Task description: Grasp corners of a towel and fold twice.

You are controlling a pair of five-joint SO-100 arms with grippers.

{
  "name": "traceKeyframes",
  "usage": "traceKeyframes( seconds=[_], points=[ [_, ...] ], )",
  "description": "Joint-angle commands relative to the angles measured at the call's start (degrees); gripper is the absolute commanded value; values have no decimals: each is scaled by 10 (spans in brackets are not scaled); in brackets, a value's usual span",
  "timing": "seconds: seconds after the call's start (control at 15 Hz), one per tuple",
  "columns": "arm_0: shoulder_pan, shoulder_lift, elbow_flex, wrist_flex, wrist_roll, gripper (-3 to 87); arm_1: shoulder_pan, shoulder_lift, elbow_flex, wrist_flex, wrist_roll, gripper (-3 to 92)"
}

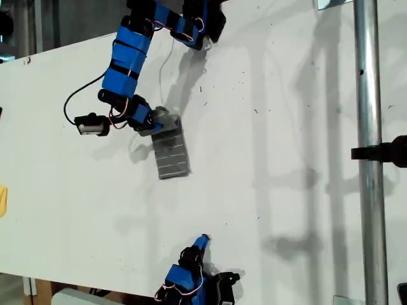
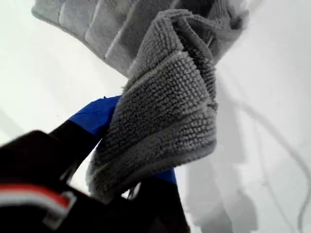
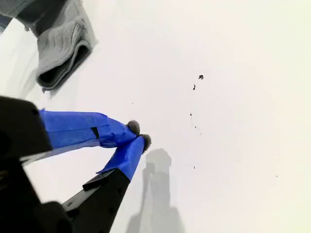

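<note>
**White worktop, towel bunched at one end in our first gripper**

White worktop [image 1: 267,190] fills the exterior view, marked only by small dark specks. The towel [image 1: 172,151] lies a little left of centre in that view, already folded into a narrow strip whose long axis runs up and down the frame. Its upper end, corners included, is gathered at my first gripper [image 1: 154,121]; in the first wrist view the fingers [image 2: 92,116] pinch a wad of grey cloth, so they are closed on it. My second gripper [image 1: 202,241] sits at the lower centre of the exterior view, well apart from the towel, its fingers [image 3: 127,156] touching at the tips and holding nothing. The free lower end lies towards that idle arm, nothing between them. A metal pole [image 1: 369,152] stands at the right, clear of both.
</note>
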Motion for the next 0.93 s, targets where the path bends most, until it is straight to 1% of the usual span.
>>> traceKeyframes(
  seconds=[0.0, 0.13, 0.2, 0.27, 0.33, 0.4, 0.47, 0.53, 0.6, 0.73, 0.87],
  points=[
    [8, 4, -11, -1, -1, -10, -44, -42, -69, -41, 29, -2],
    [6, 4, -9, -1, 0, -10, -71, -73, -90, -79, 43, -2],
    [5, 4, -7, -1, 0, -9, -70, -73, -96, -90, 43, -3],
    [4, 4, -4, -1, -1, -8, -65, -61, -99, -103, 39, 26],
    [4, 4, -4, -1, -2, -7, -59, -38, -108, -120, 36, 265],
    [4, 4, -1, -1, -2, -7, -49, -4, -117, -160, -4, 489],
    [2, 4, 1, -1, -3, -6, -33, 33, -127, -201, -25, 380],
    [0, 4, 2, -1, -3, -6, -11, 70, -120, -239, -26, 220],
    [-2, 4, 4, -1, -3, -4, 12, 107, -97, -272, -24, 194],
    [1, 4, 11, -1, -14, -1, 36, 176, -22, -278, -17, 154],
    [1, 4, 11, -1, -28, 10, 45, 277, 149, -279, -12, 40]
  ],
)
